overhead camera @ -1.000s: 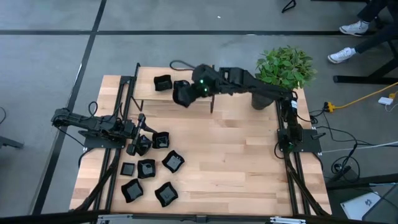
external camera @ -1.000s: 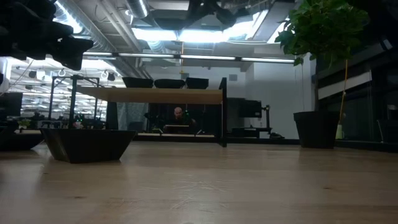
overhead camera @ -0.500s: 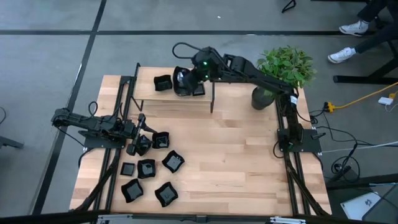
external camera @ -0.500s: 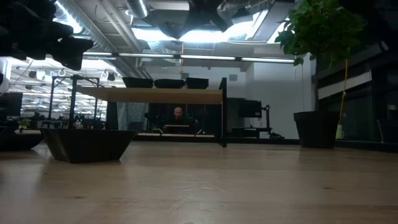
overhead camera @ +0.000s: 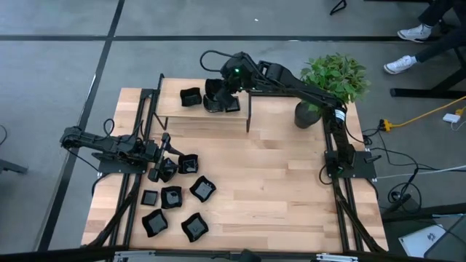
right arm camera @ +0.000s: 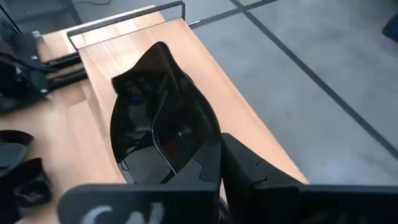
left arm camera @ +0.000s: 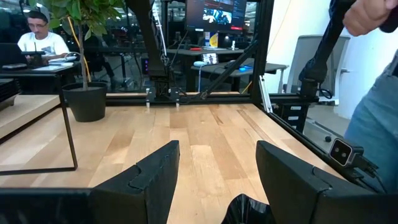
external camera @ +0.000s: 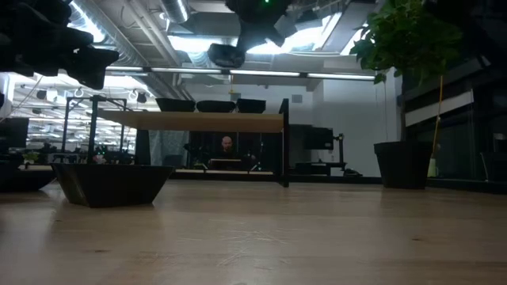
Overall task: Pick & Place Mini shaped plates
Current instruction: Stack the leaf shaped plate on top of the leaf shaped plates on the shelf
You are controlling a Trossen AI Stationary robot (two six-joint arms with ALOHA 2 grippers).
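Note:
My right gripper [overhead camera: 216,93] hangs over the raised wooden shelf [overhead camera: 175,110] at the table's far side, shut on a glossy black mini plate [right arm camera: 158,118]. In the low view this plate [external camera: 226,54] floats above three plates [external camera: 215,105] resting on the shelf top [external camera: 198,121]. Several more mini plates [overhead camera: 202,189] lie flat on the table at the near left. My left gripper [overhead camera: 157,172] waits beside them, level and open [left arm camera: 214,180], with one plate's edge [left arm camera: 249,210] just below its fingers. My right gripper pinches the plate by the rim nearest the wrist [right arm camera: 198,163], between its two fingers [right arm camera: 249,177]. The fingers slant downward from the table's right toward the shelf. The plate reaches forward past the fingertips, roughly level, lifted clear above the shelf.
A potted plant [overhead camera: 331,76] in a dark pot [external camera: 402,165] stands at the far right corner. The shelf's thin black leg [overhead camera: 249,116] stands on the table. Bare tabletop [overhead camera: 277,182] fills the middle and right. A person [left arm camera: 38,37] sits beyond the table; another's sleeve [left arm camera: 376,124] shows close by.
My right gripper has carried the plate from just in front of the shelf toward the table's far edge, so that it now hangs over the shelf top. Its wrist has rolled, turning the plate from tilted to roughly level.

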